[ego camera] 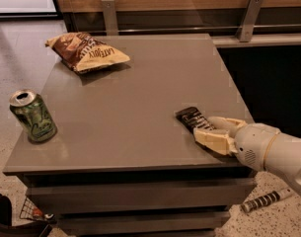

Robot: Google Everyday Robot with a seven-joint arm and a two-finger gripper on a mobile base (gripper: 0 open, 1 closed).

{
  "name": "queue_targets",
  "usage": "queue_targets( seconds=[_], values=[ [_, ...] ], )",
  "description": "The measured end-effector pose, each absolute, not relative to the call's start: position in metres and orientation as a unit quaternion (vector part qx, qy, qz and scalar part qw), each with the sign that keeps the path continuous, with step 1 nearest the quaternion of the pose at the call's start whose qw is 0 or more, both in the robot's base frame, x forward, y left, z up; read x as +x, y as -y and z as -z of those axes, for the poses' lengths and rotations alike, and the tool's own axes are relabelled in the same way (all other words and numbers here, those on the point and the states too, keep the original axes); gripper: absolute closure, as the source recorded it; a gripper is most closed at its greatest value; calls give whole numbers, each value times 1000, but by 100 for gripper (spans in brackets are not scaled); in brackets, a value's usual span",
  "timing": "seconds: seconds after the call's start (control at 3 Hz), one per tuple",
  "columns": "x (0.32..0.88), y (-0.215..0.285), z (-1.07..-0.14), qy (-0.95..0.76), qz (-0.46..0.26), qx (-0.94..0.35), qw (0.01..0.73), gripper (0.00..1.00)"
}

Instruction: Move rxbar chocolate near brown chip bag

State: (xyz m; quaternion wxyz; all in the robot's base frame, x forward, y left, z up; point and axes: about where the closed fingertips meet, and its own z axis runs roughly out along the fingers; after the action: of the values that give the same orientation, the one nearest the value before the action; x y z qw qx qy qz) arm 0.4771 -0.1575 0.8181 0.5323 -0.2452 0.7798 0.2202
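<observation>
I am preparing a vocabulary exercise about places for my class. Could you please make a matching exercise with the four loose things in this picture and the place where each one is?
Things:
1. brown chip bag
2. green can
3. rxbar chocolate
4. striped stick

Places:
a. on the floor, by the right front corner of the table
b. far left part of the table top
c. right front part of the table top, at the tool
d. left front part of the table top, standing upright

Pairs: 1-b; 2-d; 3-c; 4-a
</observation>
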Motion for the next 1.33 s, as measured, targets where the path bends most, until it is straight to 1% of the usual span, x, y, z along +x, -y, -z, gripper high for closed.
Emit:
queue_targets(
  seconds=[0.67, 1.0, 1.33],
  values=[
    [487, 161, -819, -776, -226, -253, 532, 100],
    [515, 187, -826, -766, -222, -258, 546, 100],
    [536, 223, -846, -758, -202, -261, 562, 100]
  ],
)
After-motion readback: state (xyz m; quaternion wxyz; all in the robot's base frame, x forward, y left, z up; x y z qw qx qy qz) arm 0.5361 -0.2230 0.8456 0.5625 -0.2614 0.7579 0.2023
